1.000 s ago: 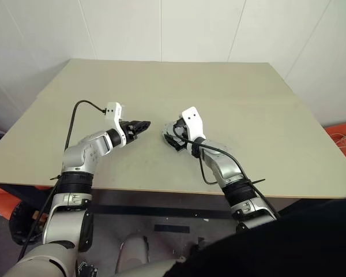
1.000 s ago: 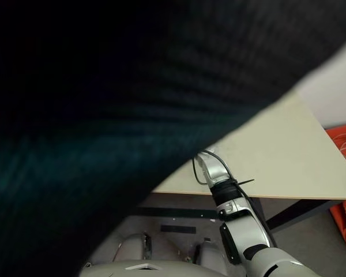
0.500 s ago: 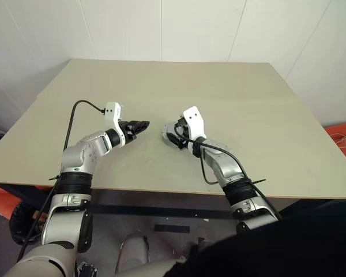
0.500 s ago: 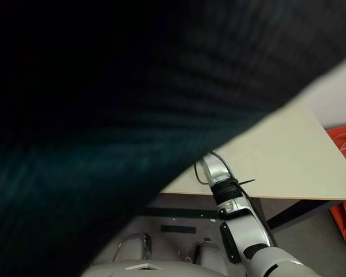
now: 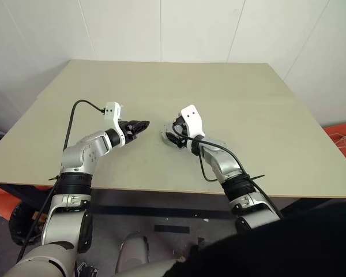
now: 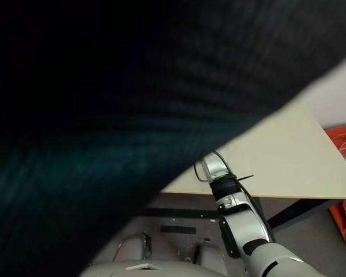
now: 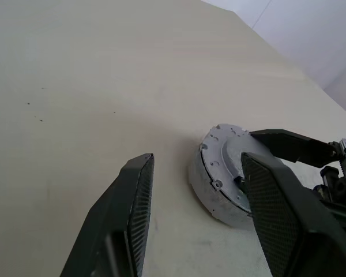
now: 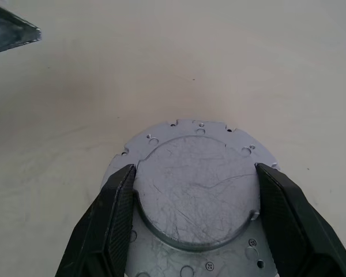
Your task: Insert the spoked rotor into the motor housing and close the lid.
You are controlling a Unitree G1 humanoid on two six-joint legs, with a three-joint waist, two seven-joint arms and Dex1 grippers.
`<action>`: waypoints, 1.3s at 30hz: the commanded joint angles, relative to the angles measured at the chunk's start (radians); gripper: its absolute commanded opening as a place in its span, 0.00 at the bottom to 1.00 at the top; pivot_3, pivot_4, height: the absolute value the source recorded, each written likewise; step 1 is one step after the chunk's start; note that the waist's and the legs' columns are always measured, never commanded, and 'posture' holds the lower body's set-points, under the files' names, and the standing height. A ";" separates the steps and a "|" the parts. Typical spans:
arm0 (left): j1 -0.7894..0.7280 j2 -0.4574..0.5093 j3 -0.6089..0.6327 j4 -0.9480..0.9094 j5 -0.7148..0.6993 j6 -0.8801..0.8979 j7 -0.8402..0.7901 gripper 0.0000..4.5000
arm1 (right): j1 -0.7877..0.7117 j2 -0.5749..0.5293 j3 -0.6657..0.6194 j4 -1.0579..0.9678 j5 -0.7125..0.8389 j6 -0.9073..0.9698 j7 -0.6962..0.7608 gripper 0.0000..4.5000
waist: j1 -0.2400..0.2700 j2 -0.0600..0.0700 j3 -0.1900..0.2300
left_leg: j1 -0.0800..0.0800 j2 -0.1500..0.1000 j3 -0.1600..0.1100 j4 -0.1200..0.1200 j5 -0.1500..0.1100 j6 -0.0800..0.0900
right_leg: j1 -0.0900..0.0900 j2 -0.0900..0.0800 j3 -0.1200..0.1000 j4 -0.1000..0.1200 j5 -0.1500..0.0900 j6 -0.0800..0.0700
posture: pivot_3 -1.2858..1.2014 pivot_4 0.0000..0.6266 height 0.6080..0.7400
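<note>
On the table [image 5: 265, 115], scratched grey lid [image 8: 196, 190] between right gripper's [image 8: 193, 199] fingers; left gripper [image 7: 199, 190] empty, parted.

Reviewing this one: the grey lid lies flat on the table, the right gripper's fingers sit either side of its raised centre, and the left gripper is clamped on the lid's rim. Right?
Not quite. The left gripper is not clamped on anything: the left wrist view shows its fingers open and empty, short of the lid. The rest holds: the lid lies flat on the table, with the right gripper straddling its raised centre.

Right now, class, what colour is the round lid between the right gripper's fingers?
Scratched silver-grey metal; the lid shows best in the right wrist view.
</note>
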 commanded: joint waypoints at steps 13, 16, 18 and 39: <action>-0.011 0.007 0.018 -0.046 -0.010 0.000 0.005 0.57 | -0.006 -0.012 0.006 0.082 -0.039 -0.011 -0.030 0.70 | 0.000 0.000 0.000 | 0.002 0.000 0.000 -0.002 0.001 -0.002 | -0.001 0.000 0.000 0.001 -0.003 0.004 | 0.52 0.00 1.00; -0.012 0.004 0.017 -0.046 -0.011 -0.001 0.007 0.57 | 0.005 -0.024 0.028 0.087 -0.067 -0.057 -0.042 0.70 | 0.001 0.000 0.000 | 0.002 0.000 0.000 -0.002 0.001 -0.002 | -0.001 0.000 0.000 0.001 -0.003 0.004 | 0.52 0.00 1.00; -0.012 0.000 0.015 -0.045 -0.010 -0.001 0.009 0.57 | 0.012 -0.041 0.062 0.098 -0.107 -0.107 -0.054 0.70 | 0.002 0.000 0.000 | 0.002 0.000 0.000 -0.002 0.001 -0.002 | -0.001 0.000 0.000 0.001 -0.003 0.004 | 0.52 0.00 1.00; -0.099 -0.174 0.049 0.181 -0.025 0.073 0.156 0.57 | 0.014 -0.030 0.026 0.029 -0.022 0.015 -0.010 0.70 | 0.004 0.000 0.000 | 0.001 -0.001 0.000 -0.003 0.001 -0.002 | -0.001 0.000 0.000 -0.001 -0.003 0.005 | 0.52 0.00 1.00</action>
